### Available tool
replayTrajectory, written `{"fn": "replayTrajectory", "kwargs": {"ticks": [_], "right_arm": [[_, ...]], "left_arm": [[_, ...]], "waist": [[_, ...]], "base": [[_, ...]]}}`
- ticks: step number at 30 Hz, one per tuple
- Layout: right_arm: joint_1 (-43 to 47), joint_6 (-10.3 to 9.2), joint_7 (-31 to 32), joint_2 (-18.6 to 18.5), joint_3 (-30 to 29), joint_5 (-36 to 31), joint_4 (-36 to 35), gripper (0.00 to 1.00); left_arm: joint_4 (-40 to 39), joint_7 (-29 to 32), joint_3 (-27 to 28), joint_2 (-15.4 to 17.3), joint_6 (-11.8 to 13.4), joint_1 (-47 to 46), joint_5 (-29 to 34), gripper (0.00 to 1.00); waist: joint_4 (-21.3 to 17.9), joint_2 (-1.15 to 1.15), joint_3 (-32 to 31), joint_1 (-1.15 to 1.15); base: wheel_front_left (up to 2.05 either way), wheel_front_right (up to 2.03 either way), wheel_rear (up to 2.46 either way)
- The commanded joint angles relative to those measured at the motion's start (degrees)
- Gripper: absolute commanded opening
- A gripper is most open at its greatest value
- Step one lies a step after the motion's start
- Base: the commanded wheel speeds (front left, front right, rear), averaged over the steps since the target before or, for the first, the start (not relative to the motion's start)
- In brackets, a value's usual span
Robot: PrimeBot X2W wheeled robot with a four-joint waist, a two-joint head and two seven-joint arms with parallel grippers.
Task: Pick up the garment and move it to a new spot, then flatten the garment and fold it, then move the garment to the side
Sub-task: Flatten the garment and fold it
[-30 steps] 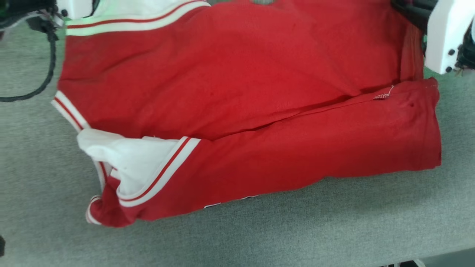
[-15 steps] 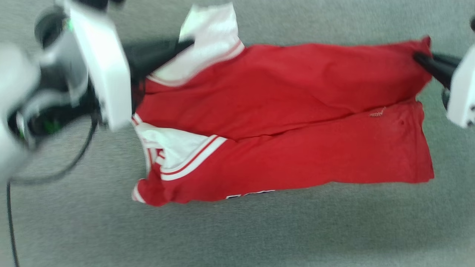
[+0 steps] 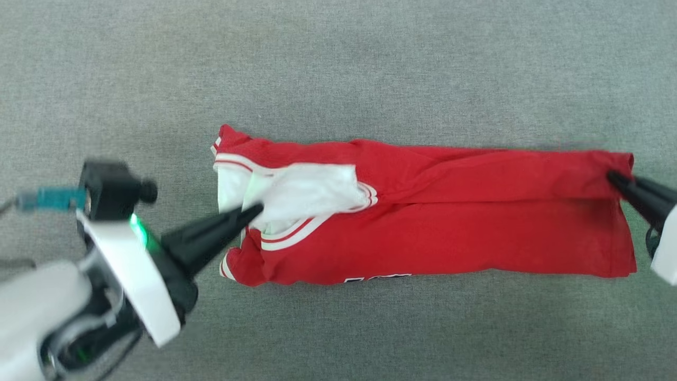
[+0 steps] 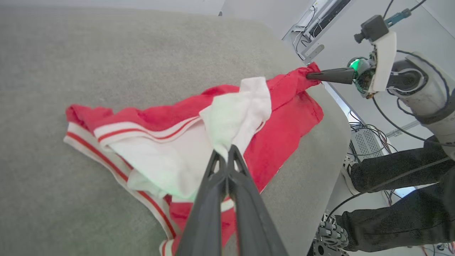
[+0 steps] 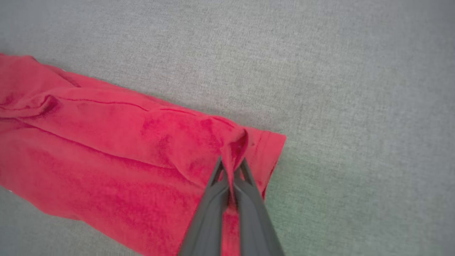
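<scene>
Cannot read lettering [image 3: 377,277] tucked under near fold of garment [image 3: 449,243]. Lose right gripper [image 3: 613,176] body past head view's right edge. Note blur on pale left forearm [image 3: 31,301].

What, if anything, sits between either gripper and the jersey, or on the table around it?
Nothing visible. The left gripper is shut on the garment at its white sleeve panel, the right gripper on a red corner at the opposite end. The grey table around it shows no obstacle.

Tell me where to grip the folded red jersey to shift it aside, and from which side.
The red-and-white fabric jersey lies as a long folded strip, so probably take both short ends, from outside. Left gripper pinches the white sleeve panel, right gripper the red hem corner.
</scene>
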Motion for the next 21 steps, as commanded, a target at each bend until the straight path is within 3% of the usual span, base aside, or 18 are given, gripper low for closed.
{"fn": "replayTrajectory", "kwargs": {"ticks": [1,6,16,17,18,19,20,21], "right_arm": [[2.0,0.00,-0.5,0.8,-0.9,-0.6,-0.9,0.00],[6.6,0.00,-1.0,2.5,-3.2,-0.9,-2.3,0.00],[6.2,0.00,-5.1,4.7,-2.4,-2.3,2.0,0.00],[5.8,-0.01,-5.7,5.0,-2.6,-2.3,2.4,0.27],[5.7,0.00,-5.9,5.0,-2.5,-2.3,2.7,0.46],[5.7,0.00,-5.9,5.0,-2.5,-2.3,2.7,0.46],[5.9,-0.01,-6.1,4.7,-2.6,-2.5,2.8,0.65],[6.0,-0.01,-6.2,4.4,-2.8,-2.7,2.9,1.00]], "left_arm": [[-0.2,-1.8,-0.2,0.4,0.1,2.4,0.0,0.00],[1.6,-4.5,-0.7,-0.4,0.1,8.9,2.0,0.00],[12.2,-6.7,-1.0,-7.6,0.1,11.7,2.4,0.00],[12.8,-7.1,-0.8,-8.1,0.1,11.5,2.5,0.09],[13.3,-7.2,-0.6,-8.5,0.1,11.4,2.6,0.40],[13.3,-7.2,-0.6,-8.5,0.1,11.4,2.6,0.40],[13.6,-7.5,-0.3,-8.9,0.1,11.3,2.9,0.60],[13.8,-7.7,0.1,-9.0,0.1,11.2,3.1,0.92]], "waist": [[0.0,0.00,0.1,0.00],[0.0,0.00,0.9,0.00],[0.1,0.00,1.9,0.00],[0.0,0.00,1.9,0.00],[-0.1,0.00,1.9,0.00],[-0.1,0.00,1.9,0.00],[-0.1,0.00,1.8,0.00],[-0.1,0.00,1.7,0.00]], "base": [[0.00,0.00,0.00],[0.00,0.00,0.00],[0.00,0.00,0.00],[0.00,0.00,0.00],[0.00,0.00,0.00],[0.00,0.00,0.00],[0.00,0.00,0.00],[0.00,0.00,0.00]]}}
